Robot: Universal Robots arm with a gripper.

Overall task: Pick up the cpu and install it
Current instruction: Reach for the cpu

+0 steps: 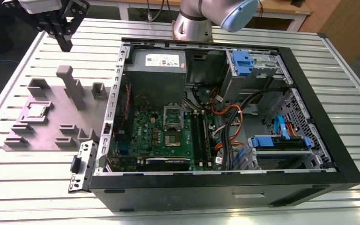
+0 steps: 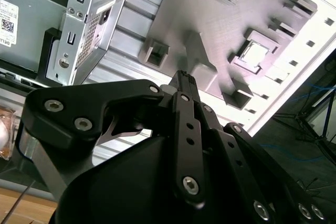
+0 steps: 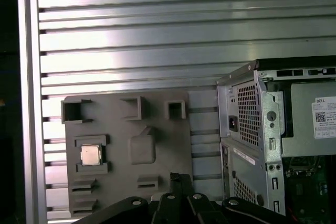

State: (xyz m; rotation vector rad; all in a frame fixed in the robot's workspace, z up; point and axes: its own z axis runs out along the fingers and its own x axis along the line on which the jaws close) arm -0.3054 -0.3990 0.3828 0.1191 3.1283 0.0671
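Gripper [image 1: 65,46] hangs empty, fingers seemingly pressed together, high over one edge of the grey holder plate [image 1: 48,133]. Well below it and off to one side, untouched, the cpu [image 1: 37,110] lies flat in its square pocket.

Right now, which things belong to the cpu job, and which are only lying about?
Job: cpu, grey holder plate under it, tool, socket frame on the motherboard.
Lying about: grey power box, blue drive bracket, orange cables.
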